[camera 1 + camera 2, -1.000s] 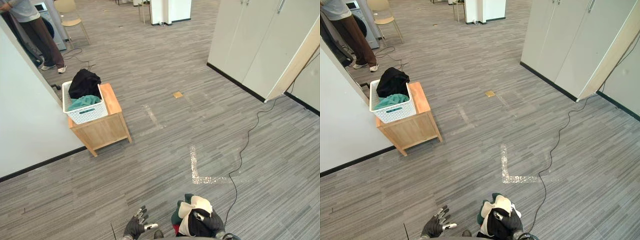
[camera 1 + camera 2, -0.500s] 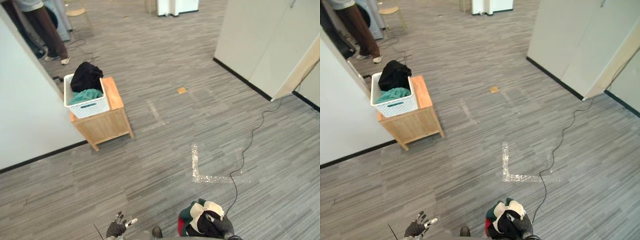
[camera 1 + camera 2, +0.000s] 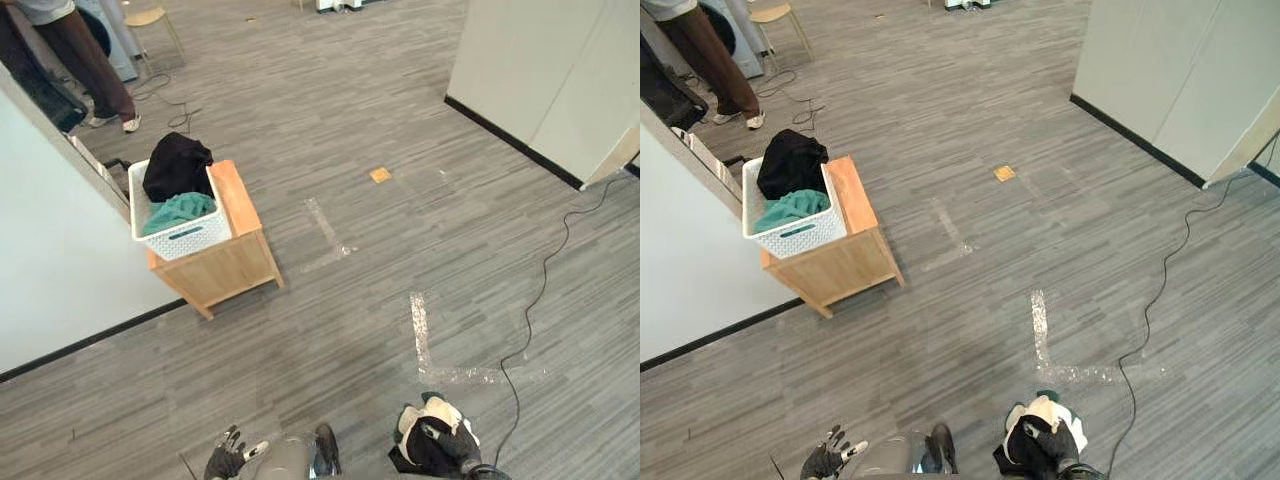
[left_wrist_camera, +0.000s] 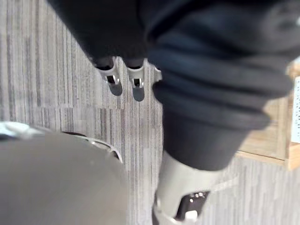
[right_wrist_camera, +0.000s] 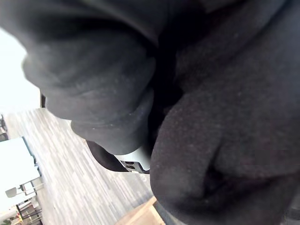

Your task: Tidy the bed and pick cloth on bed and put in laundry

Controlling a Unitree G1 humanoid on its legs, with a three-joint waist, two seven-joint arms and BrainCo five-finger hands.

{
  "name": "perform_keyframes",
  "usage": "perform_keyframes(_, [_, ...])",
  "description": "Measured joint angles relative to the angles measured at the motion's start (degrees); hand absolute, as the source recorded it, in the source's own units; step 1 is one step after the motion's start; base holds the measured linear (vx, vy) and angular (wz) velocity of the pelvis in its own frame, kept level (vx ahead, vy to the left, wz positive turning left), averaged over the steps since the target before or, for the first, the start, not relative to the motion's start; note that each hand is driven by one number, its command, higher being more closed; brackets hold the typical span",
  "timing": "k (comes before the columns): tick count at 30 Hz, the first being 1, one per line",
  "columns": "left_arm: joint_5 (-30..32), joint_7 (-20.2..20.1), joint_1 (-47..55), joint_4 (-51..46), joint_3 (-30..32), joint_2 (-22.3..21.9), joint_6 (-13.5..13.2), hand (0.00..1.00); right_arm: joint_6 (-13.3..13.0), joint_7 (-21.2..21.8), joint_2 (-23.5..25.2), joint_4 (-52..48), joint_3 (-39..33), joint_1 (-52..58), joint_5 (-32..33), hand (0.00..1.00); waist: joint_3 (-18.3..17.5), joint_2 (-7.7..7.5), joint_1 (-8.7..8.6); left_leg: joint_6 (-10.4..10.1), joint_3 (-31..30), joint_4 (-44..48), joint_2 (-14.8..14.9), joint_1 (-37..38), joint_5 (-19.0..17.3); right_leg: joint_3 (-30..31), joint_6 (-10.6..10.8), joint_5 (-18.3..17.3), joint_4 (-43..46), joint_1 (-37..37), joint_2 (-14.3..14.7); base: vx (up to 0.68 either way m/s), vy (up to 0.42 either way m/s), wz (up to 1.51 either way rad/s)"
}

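Right hand (image 3: 443, 441) clutches cloth bundle (image 3: 430, 410); wrist view adds seemingly dark folds.

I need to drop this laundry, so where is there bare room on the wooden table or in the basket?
The white basket is crowded: black cloth heaped at its far end, teal cloth in the near half. Bare: the strip of wooden table along the basket's right side, and the floor around it.

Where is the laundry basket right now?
The white basket sits ahead on the robot's left in the eye views, atop a wooden cabinet beside the white wall, holding a black cloth and a teal cloth.
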Motion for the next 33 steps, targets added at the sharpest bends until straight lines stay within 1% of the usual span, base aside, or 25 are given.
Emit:
perform_keyframes(3, [0.58,-0.28,-0.57,-0.15,-1.95,0.79,0.59,0.00,-0.33,-0.14,-0.25,-2.96,1.05,0.18,0.59,1.00,-0.02,0.02,-1.17,-0.32,-2.00,-6.77,0.10,7.22,0.20,-5.47,-0.45,-4.05,-3.86,-5.46,4.71,0.42,0.109,0.28])
perform_keyframes(4, [0.58,-0.40,-1.52,-0.26,-1.94,0.95,1.80,0.00,-0.35,-0.12,-0.24,-3.68,1.66,0.22,1.12,1.00,0.17,-0.02,-2.03,-0.95,-3.25,-8.33,0.31,8.99,0.08,-7.52,-0.45,-5.17,-9.70,-8.86,6.68,0.69,0.042,0.63])
perform_keyframes(6, [0.84,-0.40,-3.28,-1.31,-2.10,0.52,3.75,0.00,-0.33,-0.27,-0.17,-5.07,1.73,0.32,2.97,1.00,1.48,0.70,-3.10,-2.85,-4.77,-10.15,1.74,11.64,-0.27,-11.05,-1.68,-3.53,-25.04,-12.03,9.55,0.57,0.001,0.55])
perform_keyframes(7, [1.19,-0.36,-3.74,-1.90,-2.47,0.41,4.10,0.00,-0.33,-0.34,-0.06,-5.81,1.71,0.43,3.30,1.00,2.02,0.77,-3.27,-4.13,-4.92,-10.57,2.46,12.92,-0.73,-11.84,-2.26,-0.39,-32.62,-12.77,10.53,0.41,-0.046,0.35])
perform_keyframes(8, [1.25,-0.33,-3.80,-2.54,-2.59,0.31,4.28,0.00,-0.32,-0.39,0.33,-6.64,1.70,0.89,3.46,1.00,2.20,0.62,-3.34,-5.69,-5.01,-11.52,3.26,14.92,-1.57,-11.89,-2.91,6.14,-42.08,-13.37,11.51,0.42,-0.066,0.32])
perform_keyframes(9, [1.26,-0.28,-3.72,-2.54,-2.56,0.09,4.28,0.00,-0.32,-0.41,0.51,-6.92,1.70,1.11,3.45,1.00,2.20,0.63,-3.33,-6.64,-4.98,-12.08,3.71,15.97,-2.12,-11.60,-3.23,9.67,-44.77,-13.40,11.90,0.56,-0.108,0.27])
perform_keyframes(10, [1.21,-0.06,-3.23,-2.48,-2.52,-0.27,4.25,0.00,-0.34,-0.41,0.89,-7.01,1.65,1.10,3.21,1.00,2.21,0.51,-3.31,-8.45,-5.44,-12.33,4.71,17.87,-3.18,-10.68,-4.60,17.03,-45.44,-12.91,12.69,0.75,-0.186,0.03])
perform_keyframes(11, [1.32,0.10,-3.30,-2.18,-2.25,-1.17,4.15,0.00,-0.45,-0.47,1.32,-7.12,1.49,-0.03,2.57,1.00,2.53,1.25,-2.87,-10.08,-5.43,-12.04,6.59,19.46,-2.93,-10.61,-8.21,14.26,-41.43,-13.16,13.99,0.63,-0.163,-0.02])
perform_keyframes(12, [1.25,-0.36,-3.22,-2.32,-1.98,-1.25,4.05,0.00,-0.54,-0.47,1.68,-7.50,0.98,-0.40,2.25,1.00,2.67,0.93,-2.89,-11.89,-5.60,-11.77,6.56,19.71,-1.79,-10.67,-9.16,12.44,-38.33,-14.08,13.36,0.72,-0.257,0.02])
perform_keyframes(13, [1.58,-0.51,-3.12,-2.27,-1.90,-1.66,3.77,0.00,-0.89,-0.66,2.24,-7.65,0.20,-0.71,2.13,1.00,2.79,1.03,-3.26,-13.96,-6.35,-10.50,6.59,20.09,0.81,-11.05,-9.55,8.38,-33.34,-14.60,11.91,0.43,-0.200,0.17])
perform_keyframes(15, [1.55,-0.57,-2.16,-2.36,-1.48,-2.84,3.53,0.00,-1.12,-1.32,1.54,-7.72,-0.54,-0.96,1.59,1.00,2.75,2.53,-3.68,-13.89,-6.98,-0.62,8.34,17.95,3.39,-11.28,-9.32,3.59,-31.71,-11.62,12.69,0.56,-0.261,0.06])
perform_keyframes(16, [1.33,-1.15,-1.35,-2.67,-0.77,-3.49,3.03,0.00,-1.10,-1.32,0.95,-7.72,-0.32,-1.38,1.11,1.00,3.07,3.75,-3.36,-13.34,-7.71,13.03,10.53,12.94,7.01,-11.11,-9.12,1.27,-33.45,-8.07,14.78,0.55,-0.247,-0.14])
perform_keyframes(17, [1.03,-1.31,-0.81,-3.13,-0.11,-3.75,2.81,0.00,-1.11,-1.27,0.64,-7.72,-0.06,-1.53,0.90,1.00,3.21,4.27,-3.10,-13.19,-8.21,20.15,12.02,9.95,11.41,-10.76,-9.28,0.69,-35.29,-5.77,16.22,0.54,-0.178,-0.43])
perform_keyframes(18, [0.72,-1.44,0.64,-3.61,0.73,-4.23,2.18,0.00,-1.27,-0.82,0.07,-8.13,1.10,-2.13,0.90,1.00,3.54,4.86,-2.08,-12.43,-9.80,33.47,14.61,3.96,17.73,-9.67,-10.37,0.25,-39.24,-1.08,19.17,0.63,-0.180,-0.55])
perform_keyframes(19, [-0.28,-1.54,1.79,-4.93,1.26,-4.43,1.18,0.00,-1.57,0.68,0.04,-10.24,1.18,-2.26,0.60,1.00,4.20,5.21,-1.67,-11.01,-11.84,45.30,15.68,-3.07,14.32,-8.76,-10.94,-0.94,-41.70,3.45,21.05,0.52,-0.114,-0.59])
perform_keyframes(21, [-2.38,-3.02,2.79,-6.81,2.21,-4.26,0.96,0.00,-1.77,3.31,0.02,-14.56,0.87,-3.01,0.40,1.00,5.26,3.93,0.25,-10.12,-12.57,50.26,13.05,-10.82,10.81,-6.67,-11.35,-2.62,-44.28,9.18,21.19,0.51,-0.110,-0.65])
perform_keyframes(23, [-4.04,-3.94,4.26,-8.19,2.31,-3.88,0.91,0.00,-2.80,6.42,-0.70,-19.81,0.85,-4.40,0.01,1.00,5.65,3.00,1.44,-10.12,-10.84,43.83,9.51,-16.19,8.32,-5.00,-10.55,-3.25,-47.82,14.40,20.85,0.51,-0.089,-0.64])
perform_keyframes(25, [-6.98,-4.76,5.79,-8.35,2.68,-4.13,1.05,0.00,-3.07,9.74,-2.31,-26.81,1.07,-6.71,-0.23,1.00,5.68,2.40,2.19,-9.08,-3.62,28.39,7.36,-18.80,7.04,-4.68,-9.01,-4.21,-52.54,20.20,20.53,0.73,-0.011,-0.34])
perform_keyframes(26, [-8.94,-5.07,6.27,-7.91,2.84,-4.14,1.22,0.00,-3.30,11.12,-2.97,-32.11,1.08,-7.21,-0.40,1.00,5.41,1.66,2.08,-8.17,5.92,14.64,5.35,-18.10,7.59,-6.17,-6.86,-5.16,-55.58,24.37,20.14,0.66,0.021,0.10])
perform_keyframes(27, [-9.04,-5.07,6.30,-7.90,2.86,-4.13,1.30,0.00,-3.33,11.28,-3.29,-33.23,1.00,-7.18,-0.49,1.00,5.35,1.71,2.02,-7.87,7.92,12.10,4.93,-17.64,7.78,-6.90,-6.53,-5.35,-55.80,25.02,20.17,0.71,0.027,0.48])
perform_keyframes(28, [-9.07,-5.03,6.33,-7.75,2.88,-4.36,1.54,0.00,-3.36,11.10,-4.57,-37.03,0.57,-7.18,-0.87,1.00,5.02,2.09,1.78,-4.35,15.06,2.92,2.24,-15.93,9.53,-8.97,-4.60,-6.45,-55.71,27.49,21.21,0.58,0.040,0.67])
perform_keyframes(29, [-9.08,-5.02,6.48,-7.69,2.88,-4.60,1.79,0.00,-3.11,10.86,-5.37,-39.11,0.28,-7.22,-0.95,1.00,4.26,2.58,1.90,2.04,17.84,-3.61,-0.11,-14.77,10.92,-10.05,-3.25,-7.36,-54.66,28.83,22.55,0.89,0.050,0.83])
perform_keyframes(30, [-10.13,-6.64,6.30,-7.05,4.58,-3.94,2.56,0.00,-1.93,10.45,-4.39,-38.89,0.25,-8.35,-1.27,1.00,2.79,-0.61,3.15,11.75,16.14,-5.48,-3.21,-13.40,12.34,-11.03,-1.58,-8.51,-51.03,28.87,21.05,0.74,0.017,0.82])
perform_keyframes(31, [-10.13,-5.84,6.87,-7.50,5.23,-2.16,3.17,0.00,-0.75,9.70,-4.19,-39.28,0.43,-8.82,-1.28,1.00,1.23,-1.87,3.66,12.06,14.15,-6.05,-4.16,-13.49,11.08,-12.08,-0.98,-7.97,-43.76,25.58,19.76,0.74,-0.001,0.87])
perform_keyframes(33, [-9.98,-3.65,6.60,-7.17,5.39,-1.55,4.38,0.00,2.41,9.53,-5.25,-39.28,0.57,-11.71,-1.27,1.00,1.27,-2.03,3.28,11.36,9.83,-4.87,-5.39,-10.81,8.47,-12.25,-0.98,-5.62,-20.81,17.48,15.30,0.66,0.030,0.97])
